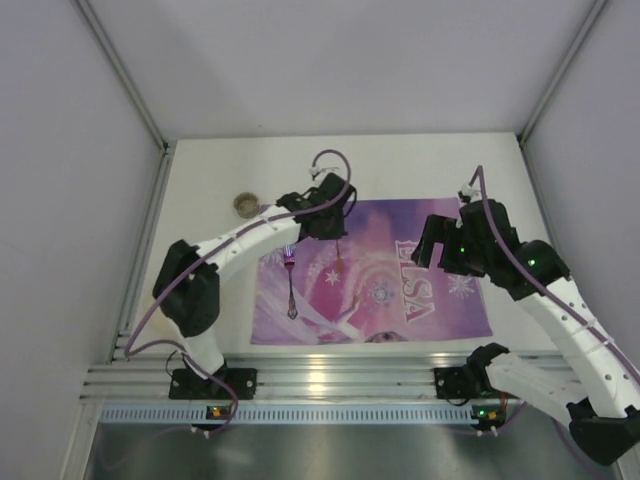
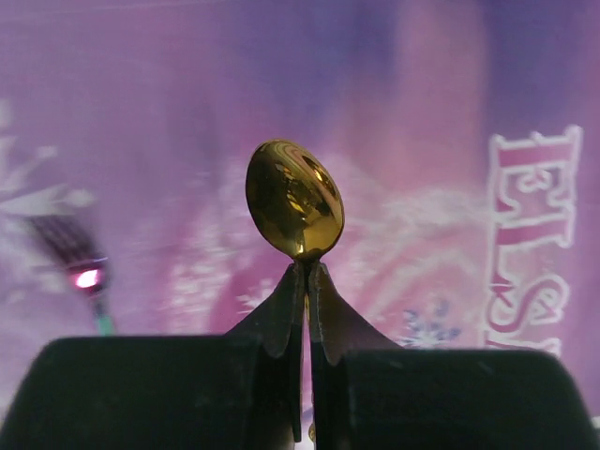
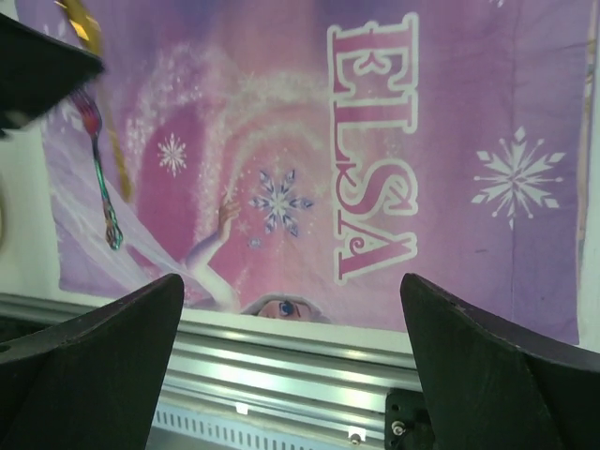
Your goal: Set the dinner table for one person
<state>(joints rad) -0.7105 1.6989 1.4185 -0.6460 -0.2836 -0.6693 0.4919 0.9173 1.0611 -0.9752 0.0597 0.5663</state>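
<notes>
The left gripper [image 2: 307, 272], jaws clamped on the spoon [image 2: 294, 199] above the mat [image 1: 400, 290] covering the table [image 1: 210, 190], should lower gently, laying it parallel to the fork [image 1: 291, 285], while the right gripper [image 3: 291, 281] waits, jaws wide and empty.

Dim violet cast, glare on spoon [image 2: 293, 199]

The only legible lettering [image 3: 373, 150] was the word "ELSA", printed in large pink, white-outlined capitals on the purple snowflake placemat [image 3: 525, 84], whole in the top and right wrist views, cut short in the left wrist view.
</notes>
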